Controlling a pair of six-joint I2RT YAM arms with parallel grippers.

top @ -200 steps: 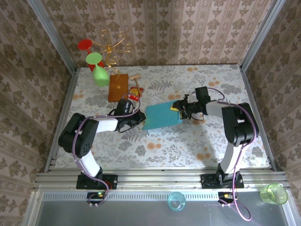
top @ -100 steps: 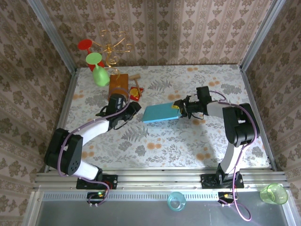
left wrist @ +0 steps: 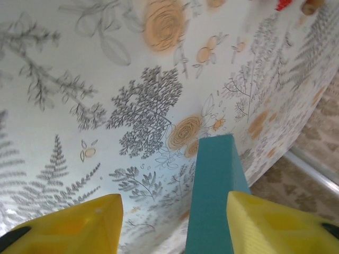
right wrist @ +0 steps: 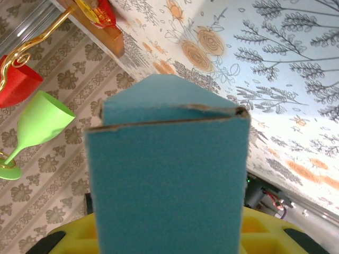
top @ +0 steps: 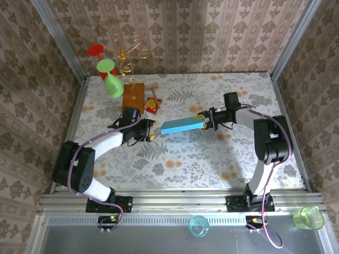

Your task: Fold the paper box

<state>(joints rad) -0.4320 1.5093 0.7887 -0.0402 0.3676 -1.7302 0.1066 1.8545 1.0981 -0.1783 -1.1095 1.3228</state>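
The right gripper [top: 206,123] pinched the right end of the light, bendy paper box [top: 181,126] mid-frame, likely best held by its edges, while the left gripper [top: 149,132] hung open nearby.

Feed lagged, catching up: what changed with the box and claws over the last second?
The left claw released the paper box at its left edge, opened and drew back left. The right claw, clamped on its right end, turned the box from flat to nearly edge-on. The wooden board and green glass stayed put.
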